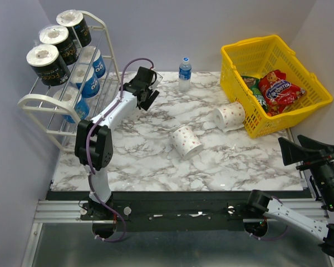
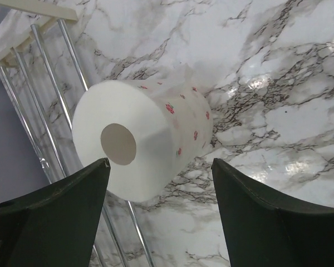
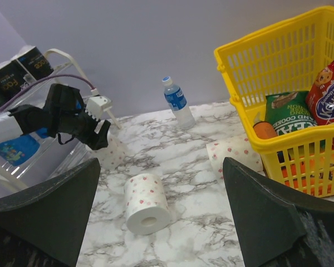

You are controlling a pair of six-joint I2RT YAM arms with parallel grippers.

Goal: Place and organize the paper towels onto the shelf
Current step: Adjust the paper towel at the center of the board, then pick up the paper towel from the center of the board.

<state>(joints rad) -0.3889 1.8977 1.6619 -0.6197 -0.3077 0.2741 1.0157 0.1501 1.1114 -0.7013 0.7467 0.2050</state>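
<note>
Both tools stand spread and empty. Outward from the left tool (image 2: 160, 167), a dotted roll (image 2: 142, 139) lies on the marble, right beside the shelf (image 2: 50, 11) bars. The right tool (image 3: 161, 161) waits aside. Two further paper towels (image 1: 186, 142) lie on the table (image 1: 156, 161), awaiting pickup.

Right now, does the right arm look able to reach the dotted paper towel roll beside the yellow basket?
Probably yes. The right tool is open and bare marble lies between it and the dotted roll. The yellow basket stands right beside the roll, so one finger may have little room.
</note>
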